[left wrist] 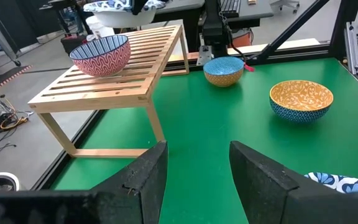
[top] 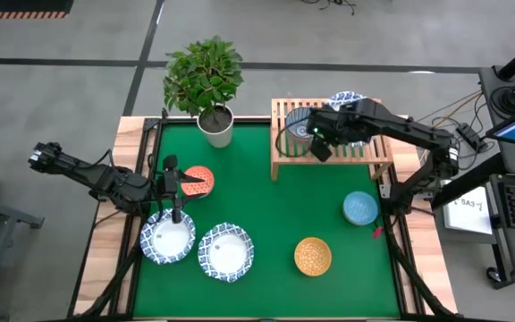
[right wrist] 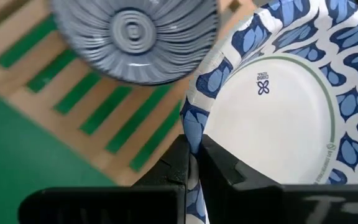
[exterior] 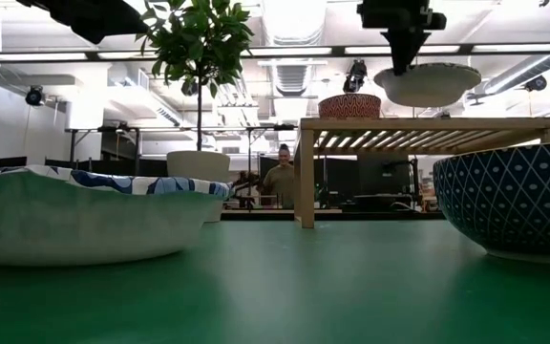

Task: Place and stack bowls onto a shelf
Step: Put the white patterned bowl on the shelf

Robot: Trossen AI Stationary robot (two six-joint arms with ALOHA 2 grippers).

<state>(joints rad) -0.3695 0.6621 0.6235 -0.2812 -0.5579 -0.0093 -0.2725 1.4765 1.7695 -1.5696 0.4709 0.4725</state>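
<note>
Fingers of the right gripper (right wrist: 192,163) pinch the rim of a wide white bowl (right wrist: 284,106), held just above the wooden shelf (top: 331,154) at the bench's far edge, beside a small patterned bowl (top: 299,120) resting there. Left gripper (left wrist: 194,168) hovers with fingers apart near the left edge, beside the orange-red bowl (top: 199,181).

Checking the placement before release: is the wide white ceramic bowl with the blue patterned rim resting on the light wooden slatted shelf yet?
Apart. The low view shows the wide white bowl hanging above the wooden shelf, with background visible between them; the right gripper pinches its rim.
</note>
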